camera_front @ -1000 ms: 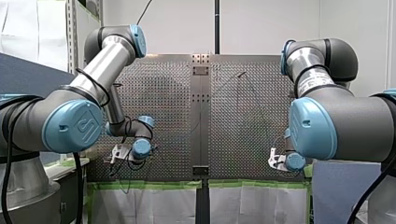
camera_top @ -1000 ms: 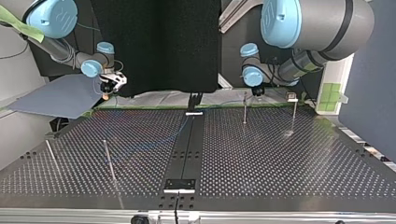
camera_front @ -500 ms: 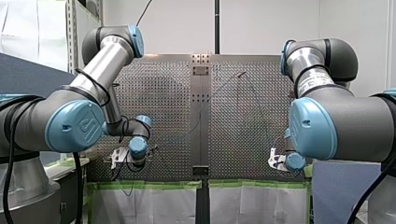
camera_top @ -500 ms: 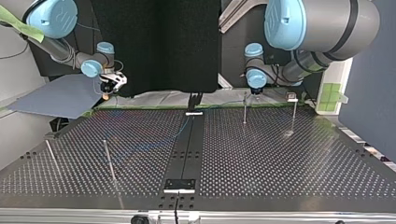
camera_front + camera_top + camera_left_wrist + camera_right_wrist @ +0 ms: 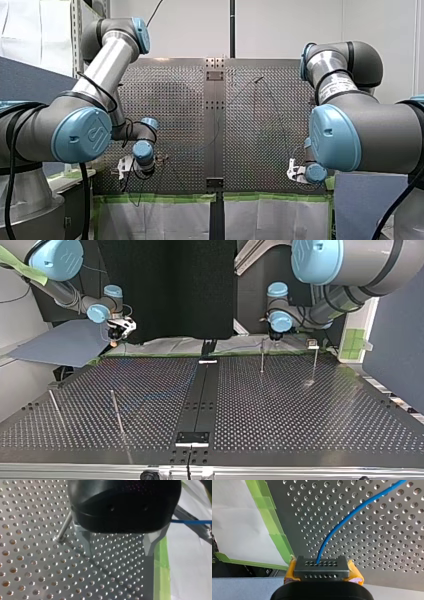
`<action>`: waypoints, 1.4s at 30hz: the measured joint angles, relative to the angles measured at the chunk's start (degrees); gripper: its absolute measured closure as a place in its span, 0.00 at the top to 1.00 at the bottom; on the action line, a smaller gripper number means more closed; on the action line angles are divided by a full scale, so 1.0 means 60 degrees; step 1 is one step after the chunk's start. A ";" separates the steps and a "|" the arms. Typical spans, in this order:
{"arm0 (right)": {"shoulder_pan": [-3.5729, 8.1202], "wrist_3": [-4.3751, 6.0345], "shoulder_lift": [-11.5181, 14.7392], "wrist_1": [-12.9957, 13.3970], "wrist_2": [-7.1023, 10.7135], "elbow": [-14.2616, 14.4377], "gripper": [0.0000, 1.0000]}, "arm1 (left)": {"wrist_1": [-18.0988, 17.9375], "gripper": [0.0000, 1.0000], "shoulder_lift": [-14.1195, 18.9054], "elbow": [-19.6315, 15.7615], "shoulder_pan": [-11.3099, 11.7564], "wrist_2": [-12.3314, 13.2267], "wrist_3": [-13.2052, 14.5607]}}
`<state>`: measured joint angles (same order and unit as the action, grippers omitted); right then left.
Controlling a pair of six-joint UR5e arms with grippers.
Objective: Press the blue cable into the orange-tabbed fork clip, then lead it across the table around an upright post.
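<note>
The blue cable (image 5: 325,541) runs over the perforated table (image 5: 387,542) and ends between the yellow pads (image 5: 355,573) of my right gripper (image 5: 320,571), which is shut on it behind a grey holed block. In the top view my right gripper (image 5: 115,335) hangs at the table's far left corner. My left gripper (image 5: 117,552) stands open with nothing between its metal fingers (image 5: 85,541), just above the table. An upright post (image 5: 63,528) rises right beside one finger. A stretch of blue cable (image 5: 190,522) passes beyond the other finger. I cannot make out an orange-tabbed clip.
In the top view a post (image 5: 261,356) stands under my left gripper (image 5: 274,337), a second post (image 5: 314,362) to its right, and two more posts (image 5: 116,410) at the near left. Green tape (image 5: 160,575) lines the table edge. A black rail (image 5: 200,400) splits the table.
My left arm's wrist has swung a little toward the top view's right and turned. My right arm and the cable end it holds have not moved.
</note>
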<state>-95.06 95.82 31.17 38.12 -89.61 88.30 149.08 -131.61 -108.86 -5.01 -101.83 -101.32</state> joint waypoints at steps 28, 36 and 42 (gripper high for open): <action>-0.0033 -0.0001 0.0000 -0.0015 0.0007 -0.0001 0.00 | -0.1371 1.00 0.1045 -0.1326 0.0162 0.1417 -0.0838; -0.0042 0.0000 0.0000 -0.0021 0.0007 0.0000 0.00 | -0.1424 1.00 0.1067 -0.1559 0.0165 0.1694 -0.0789; -0.0043 0.0000 0.0000 -0.0023 0.0008 0.0000 0.00 | -0.1438 1.00 0.1072 -0.1756 0.0162 0.1714 -0.0582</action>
<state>-95.31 95.82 31.17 37.99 -89.57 88.30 140.46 -125.17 -119.40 -4.04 -91.55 -104.82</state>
